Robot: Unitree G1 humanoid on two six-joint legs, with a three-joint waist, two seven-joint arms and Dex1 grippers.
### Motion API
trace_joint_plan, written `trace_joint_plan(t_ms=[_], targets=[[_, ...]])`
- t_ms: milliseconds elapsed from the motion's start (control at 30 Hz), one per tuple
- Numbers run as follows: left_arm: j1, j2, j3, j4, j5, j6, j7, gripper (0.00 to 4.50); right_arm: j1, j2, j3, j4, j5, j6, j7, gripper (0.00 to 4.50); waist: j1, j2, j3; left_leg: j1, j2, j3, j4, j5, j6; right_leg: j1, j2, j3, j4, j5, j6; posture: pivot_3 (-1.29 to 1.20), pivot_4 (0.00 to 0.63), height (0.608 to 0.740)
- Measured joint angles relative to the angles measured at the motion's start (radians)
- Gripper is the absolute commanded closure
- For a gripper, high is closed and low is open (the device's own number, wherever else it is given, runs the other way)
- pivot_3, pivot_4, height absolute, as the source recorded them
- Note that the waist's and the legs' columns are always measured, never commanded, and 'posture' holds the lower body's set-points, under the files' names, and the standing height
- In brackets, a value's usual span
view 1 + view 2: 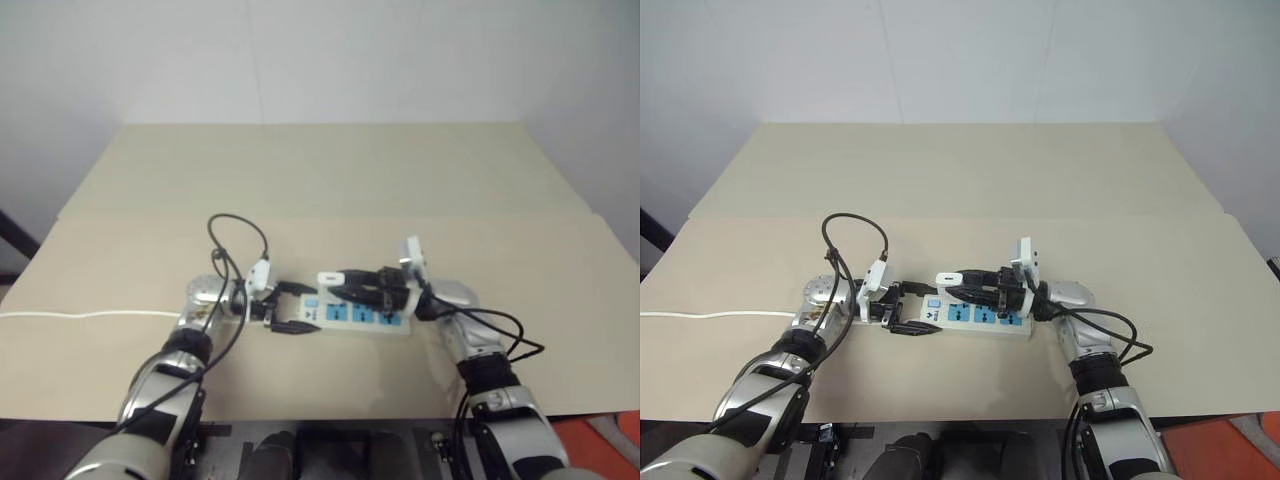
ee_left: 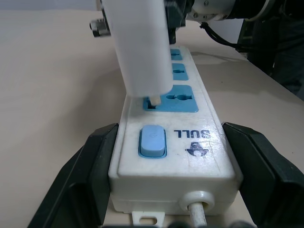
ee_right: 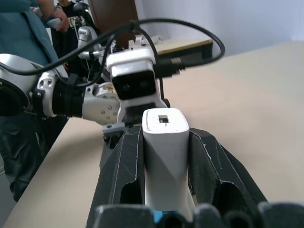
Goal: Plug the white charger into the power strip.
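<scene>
Prongs of the white charger (image 2: 142, 45) mostly hidden inside the first socket of the power strip (image 2: 190, 142); seating depth perhaps partial, hard to judge. Top of charger cut off by the frame edge. Far sockets partly covered by the charger. Cord (image 2: 199, 216) cropped.

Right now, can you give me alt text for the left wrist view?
The white charger stands with a prong entering the power strip's first blue socket, beside the blue switch. Black fingers flank the strip's cord end.
</scene>
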Motion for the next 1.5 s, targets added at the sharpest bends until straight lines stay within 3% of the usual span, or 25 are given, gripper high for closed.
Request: trace_joint_plan(t_ms=[900,1500], targets=[[0.003,-0.001,0.001,-0.005,0.003,0.003,0.002,1.25,-0.006,-0.05,0.001,0.061,-0.035,-0.064,0.052,3.4,0.002,0.001,-0.001,0.001,0.0,0.0,0.0,0.0,0.0,0.001,0.0,0.0,0.0,0.0,0.0,0.0,0.15,0.74],[0.004,0.007,0.0,-0.005,0.004,0.02,0.01,1.25,-0.037,-0.049,0.044,0.11,-0.108,-0.249,0.061,3.4,-0.002,0.001,-0.001,0.005,0.0,0.0,0.0,-0.002,0.004,0.003,0.0,0.0,-0.001,0.0,0.0,0.0,0.15,0.74]])
